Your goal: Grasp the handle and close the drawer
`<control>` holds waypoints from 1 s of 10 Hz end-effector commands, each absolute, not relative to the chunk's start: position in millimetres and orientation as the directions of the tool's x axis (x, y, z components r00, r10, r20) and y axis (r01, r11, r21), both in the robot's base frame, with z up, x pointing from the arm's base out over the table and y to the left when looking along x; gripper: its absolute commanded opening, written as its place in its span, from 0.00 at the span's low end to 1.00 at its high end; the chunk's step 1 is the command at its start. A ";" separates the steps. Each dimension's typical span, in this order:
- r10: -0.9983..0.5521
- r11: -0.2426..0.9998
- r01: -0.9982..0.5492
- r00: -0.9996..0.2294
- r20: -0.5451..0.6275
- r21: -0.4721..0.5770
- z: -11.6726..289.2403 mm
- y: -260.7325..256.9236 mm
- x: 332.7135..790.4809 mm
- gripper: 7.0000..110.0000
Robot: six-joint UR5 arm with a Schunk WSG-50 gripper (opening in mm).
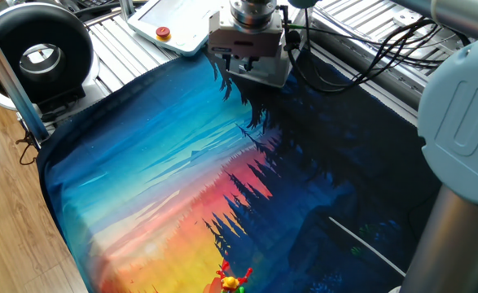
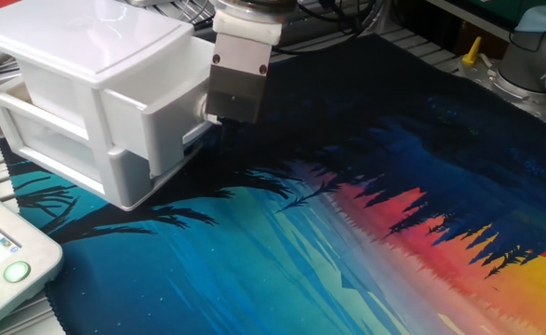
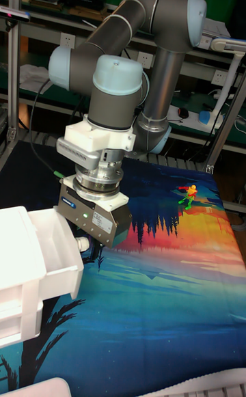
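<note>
While spread across the whole table, a printed mat [image 2: 347, 242] — blue sky, orange sunset, black pines — fills most of each fixed view. Above it in the tall fixed view, a grey UR5 arm [image 3: 137, 48] with pale blue joint caps, bent down toward seven o'clock. At ten o'clock in the other fixed view, sitting on the mat's dark corner, a white plastic cabinet [image 2: 77, 93], its upper drawer [image 2: 166, 116] pulled out toward three o'clock, front face pale and flat. Right against that front face, the gripper [image 2: 212, 119] — grey boxy body hanging just beside the drawer's small handle [image 2: 203, 107] at its three o'clock side. Fingers hidden behind the body and the drawer front here; whether apart or clamped on the handle, impossible to tell. From one fixed view, the gripper's body, its fingers, and some cables seen at twelve o'clock, drawer hidden beneath. Beside that, at eleven o'clock, a flat white panel [image 1: 177, 24] with a red button [image 1: 164, 33]. At the mat's far sunset end, a small red-and-yellow figure [image 1: 231, 281].
</note>
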State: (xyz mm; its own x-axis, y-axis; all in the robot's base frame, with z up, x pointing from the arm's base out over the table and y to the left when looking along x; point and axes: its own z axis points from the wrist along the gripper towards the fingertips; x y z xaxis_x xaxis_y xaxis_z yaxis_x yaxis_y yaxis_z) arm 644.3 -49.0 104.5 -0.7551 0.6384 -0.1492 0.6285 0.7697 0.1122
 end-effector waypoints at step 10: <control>0.650 0.758 0.633 -0.751 -0.117 0.156 103.0 -37.8 645.8 0.15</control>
State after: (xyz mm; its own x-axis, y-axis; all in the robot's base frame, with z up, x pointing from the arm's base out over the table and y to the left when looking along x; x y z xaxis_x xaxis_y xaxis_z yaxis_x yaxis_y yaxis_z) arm 645.8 -41.4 101.8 -0.7545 0.6431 -0.1311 0.6282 0.7654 0.1398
